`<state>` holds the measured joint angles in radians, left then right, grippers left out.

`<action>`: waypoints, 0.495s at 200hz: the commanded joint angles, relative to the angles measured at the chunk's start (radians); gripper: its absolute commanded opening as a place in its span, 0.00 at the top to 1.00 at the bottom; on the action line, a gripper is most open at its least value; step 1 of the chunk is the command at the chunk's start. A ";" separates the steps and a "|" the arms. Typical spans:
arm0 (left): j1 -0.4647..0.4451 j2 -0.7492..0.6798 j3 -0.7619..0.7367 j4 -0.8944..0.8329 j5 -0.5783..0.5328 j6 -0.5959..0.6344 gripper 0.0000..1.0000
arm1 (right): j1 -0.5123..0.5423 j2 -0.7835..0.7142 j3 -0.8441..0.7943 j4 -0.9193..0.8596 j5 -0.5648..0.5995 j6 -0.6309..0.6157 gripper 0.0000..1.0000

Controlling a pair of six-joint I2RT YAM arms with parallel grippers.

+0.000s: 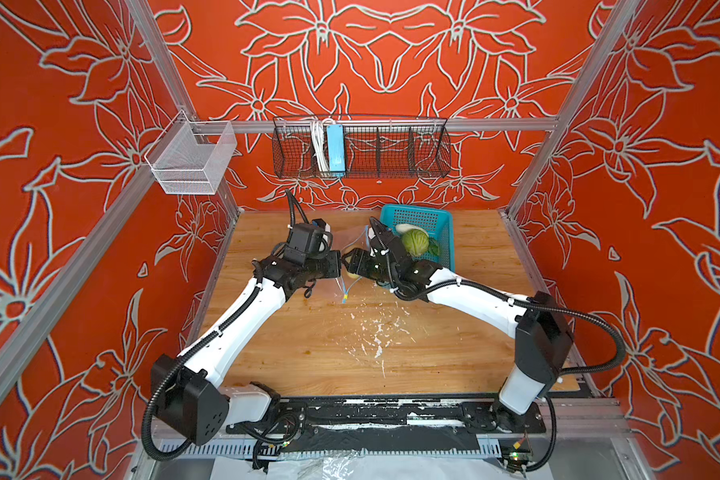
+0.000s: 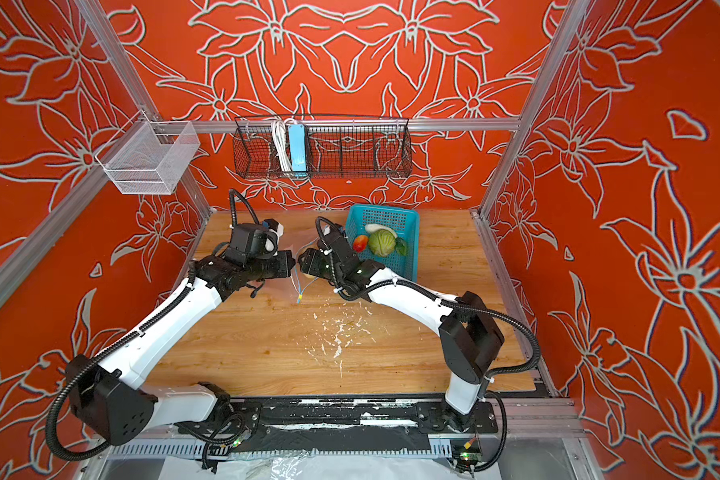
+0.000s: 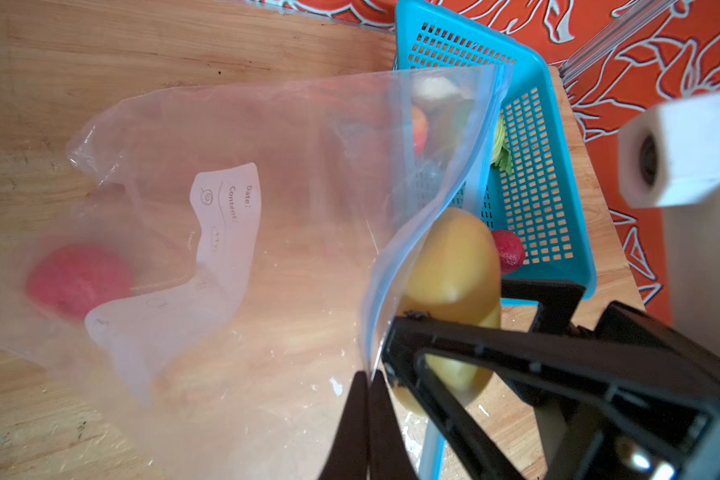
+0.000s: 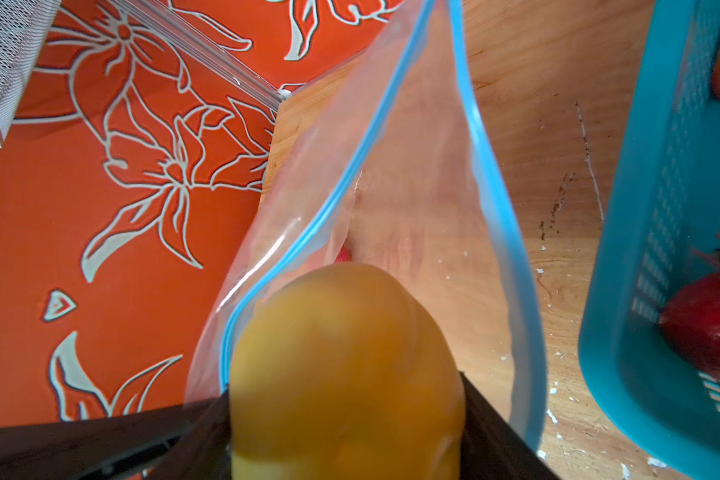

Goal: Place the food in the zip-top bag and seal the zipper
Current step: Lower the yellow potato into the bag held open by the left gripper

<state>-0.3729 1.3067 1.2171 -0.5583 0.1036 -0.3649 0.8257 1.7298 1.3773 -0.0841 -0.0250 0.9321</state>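
1. The front half of the wooden table (image 1: pixel 292 357) lies bare up to its near edge, apart from scattered white flecks (image 1: pixel 376 334); this is the widest open room.
2. The zipper's yellow-blue slider tab (image 1: pixel 344 297) lies on the wood at the near end of the zip-top bag (image 3: pixel 287 166).
3. The left gripper (image 3: pixel 368 386) is pressed together on the near lip of the bag's mouth, and the lip is held lifted off the table.
4. The zipper (image 4: pixel 487 166) is seen as two blue edges spread into a loop.
5. A yellow toy vegetable (image 4: pixel 341 345) is clamped between the spread jaws of the right gripper (image 3: pixel 454 307) and stands at that loop; whether it has passed the lips cannot be told.
6. Deeper in the bag, beyond its white label (image 3: pixel 225 216), a red fruit (image 3: pixel 78 280) lies on the table.
7. The teal basket (image 1: pixel 443 220) sits just beside the mouth, leaving a narrow gap; inside it a green cabbage (image 1: pixel 415 242), a white radish (image 1: pixel 408 227) and a red-orange fruit (image 2: pixel 360 243) are seen.
8. Bare wood is left right of the basket, up to the table's edge.
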 commanded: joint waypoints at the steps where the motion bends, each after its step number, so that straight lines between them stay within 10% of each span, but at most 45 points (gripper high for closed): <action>1: 0.005 -0.026 -0.004 0.015 0.011 -0.009 1.00 | 0.009 0.013 0.023 0.022 0.022 0.032 0.48; 99: 0.005 -0.040 -0.004 0.011 0.013 -0.015 1.00 | 0.011 0.060 0.050 0.023 0.021 0.050 0.42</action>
<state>-0.3729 1.2961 1.2171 -0.5583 0.1097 -0.3679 0.8265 1.7626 1.3811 -0.0753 -0.0231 0.9527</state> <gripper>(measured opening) 0.047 0.715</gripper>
